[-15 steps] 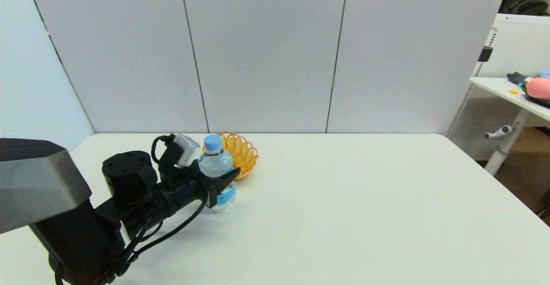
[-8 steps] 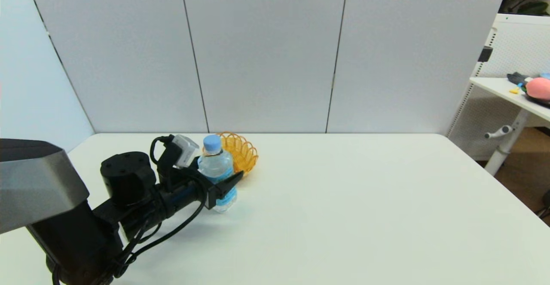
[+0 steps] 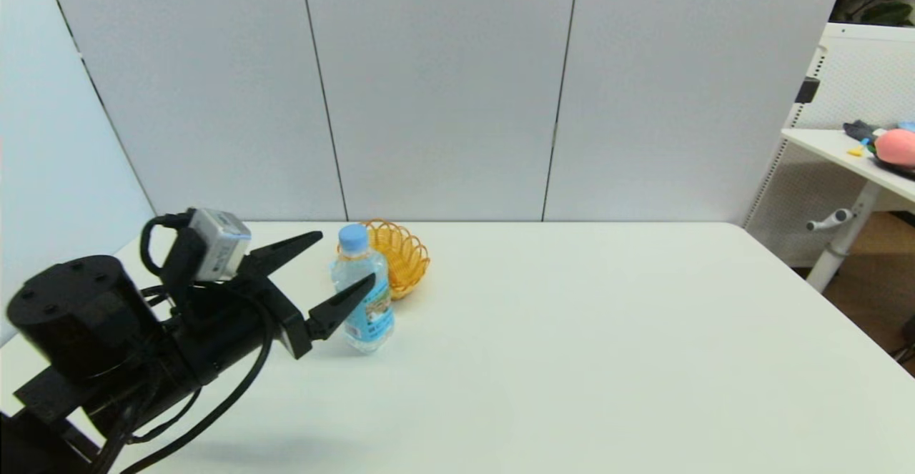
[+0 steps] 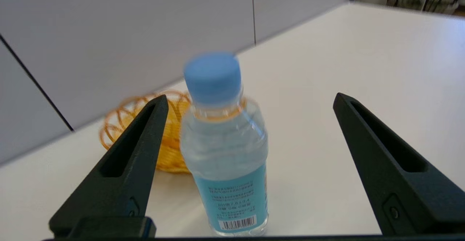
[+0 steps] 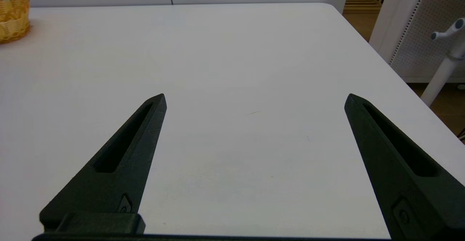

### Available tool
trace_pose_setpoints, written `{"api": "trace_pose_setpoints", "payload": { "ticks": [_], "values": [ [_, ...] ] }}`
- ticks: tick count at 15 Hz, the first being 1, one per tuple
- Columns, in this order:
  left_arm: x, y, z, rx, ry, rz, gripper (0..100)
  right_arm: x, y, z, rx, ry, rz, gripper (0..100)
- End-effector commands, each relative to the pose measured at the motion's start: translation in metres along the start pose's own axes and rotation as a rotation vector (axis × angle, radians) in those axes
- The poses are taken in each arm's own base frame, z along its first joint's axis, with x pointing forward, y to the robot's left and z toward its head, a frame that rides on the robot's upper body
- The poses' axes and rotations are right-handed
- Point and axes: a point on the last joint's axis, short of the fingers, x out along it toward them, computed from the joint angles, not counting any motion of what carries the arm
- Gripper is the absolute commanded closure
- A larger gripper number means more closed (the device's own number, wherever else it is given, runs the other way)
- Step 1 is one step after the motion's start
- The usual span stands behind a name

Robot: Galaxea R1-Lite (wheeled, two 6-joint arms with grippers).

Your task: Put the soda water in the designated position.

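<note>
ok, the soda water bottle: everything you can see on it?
The soda water bottle is small, clear plastic, with a light blue screw cap, clear liquid inside and a blue label with print and a barcode. It stands upright on the white table, just in front of the yellow wire basket. The left gripper is open beside it; neither finger touches it.
</note>
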Motion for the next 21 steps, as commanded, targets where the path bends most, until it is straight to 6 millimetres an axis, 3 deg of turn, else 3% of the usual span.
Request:
{"api": "trace_pose_setpoints", "payload": {
  "ticks": [1, 6, 9, 14, 17, 21],
  "values": [
    [-0.054, -0.013, 0.05, 0.02, -0.18, 0.045, 0, 0.0, 0.0, 0.0, 0.0, 0.001, 0.0, 0],
    [-0.131, -0.025, 0.073, 0.007, -0.255, 0.234, 0, 0.0, 0.0, 0.0, 0.0, 0.001, 0.0, 0],
    [-0.161, -0.034, 0.077, 0.019, -0.263, 0.294, 0, 0.0, 0.0, 0.0, 0.0, 0.001, -0.001, 0],
    [-0.192, -0.048, 0.067, 0.026, -0.17, 0.378, 0, 0.0, 0.0, 0.0, 0.0, 0.001, 0.0, 0],
    [-0.199, -0.052, 0.061, 0.038, -0.102, 0.441, 0, 0.0, 0.0, 0.0, 0.0, 0.001, 0.0, 0],
    [-0.223, -0.071, 0.039, 0.034, -0.067, 0.5, 0, 0.0, 0.0, 0.0, 0.0, 0.001, 0.0, 0]
  ]
}}
